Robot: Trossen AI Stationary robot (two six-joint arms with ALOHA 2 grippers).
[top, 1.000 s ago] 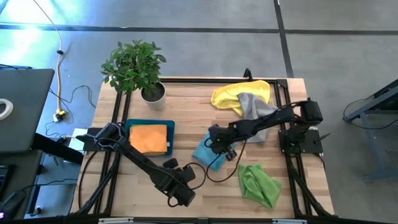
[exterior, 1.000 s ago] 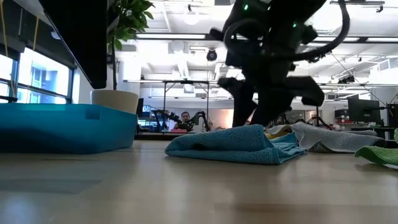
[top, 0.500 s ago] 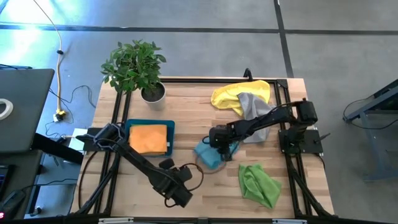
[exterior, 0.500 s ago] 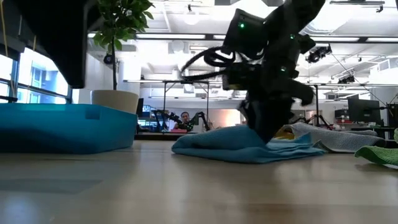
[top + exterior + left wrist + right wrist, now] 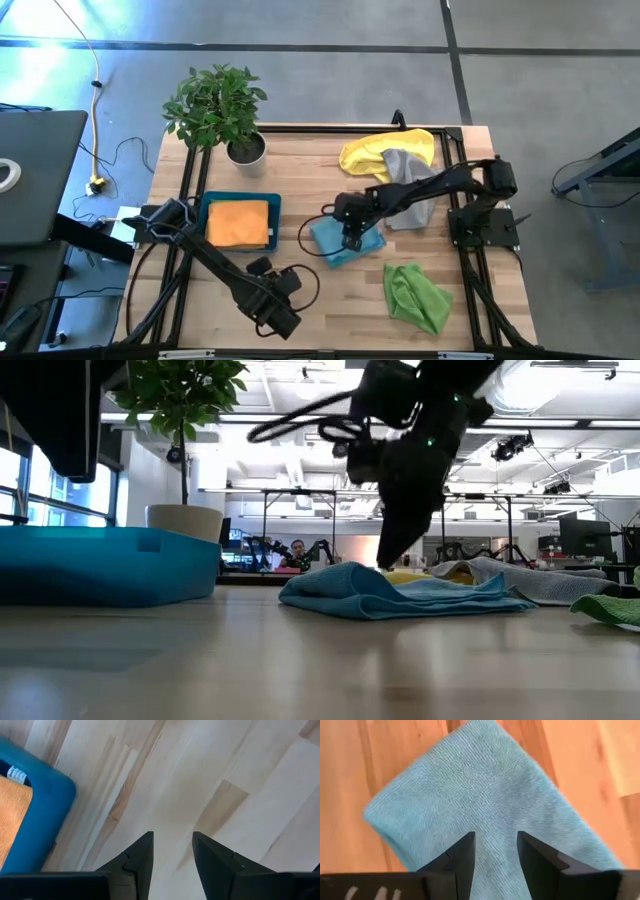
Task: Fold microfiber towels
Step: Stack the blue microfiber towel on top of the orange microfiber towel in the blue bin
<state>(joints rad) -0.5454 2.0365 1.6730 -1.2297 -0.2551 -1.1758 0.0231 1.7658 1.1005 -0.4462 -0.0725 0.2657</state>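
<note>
High view, clock directions taken from the table centre. The light blue towel (image 5: 345, 243) lies folded near the centre, slightly toward 4 o'clock. The right gripper (image 5: 350, 240) hangs directly over it, fingers parted with a narrow gap and nothing between them; the right wrist view shows both fingertips (image 5: 462, 852) above the towel's (image 5: 485, 815) nap, empty. The left gripper (image 5: 283, 325) sits at 7 o'clock near the front edge, also parted and empty over bare wood, as its wrist view (image 5: 172, 855) confirms.

Edges and room: the yellow towel (image 5: 375, 150) and grey towel (image 5: 408, 172) overlap at 1 o'clock against the far edge. A lime green towel (image 5: 415, 296) lies crumpled at 5 o'clock near the front right corner. The teal tray (image 5: 212, 203) holding the folded orange towel (image 5: 239, 222) sits at 9 o'clock, with a potted plant (image 5: 218, 108) at 11 o'clock. Open wood lies between the tray and the blue towel, and along the front edge.

The low view alone shows the blue towel (image 5: 400, 592) lying flat with the right gripper lifted just above it, and a person (image 5: 297, 554) seated far behind.
</note>
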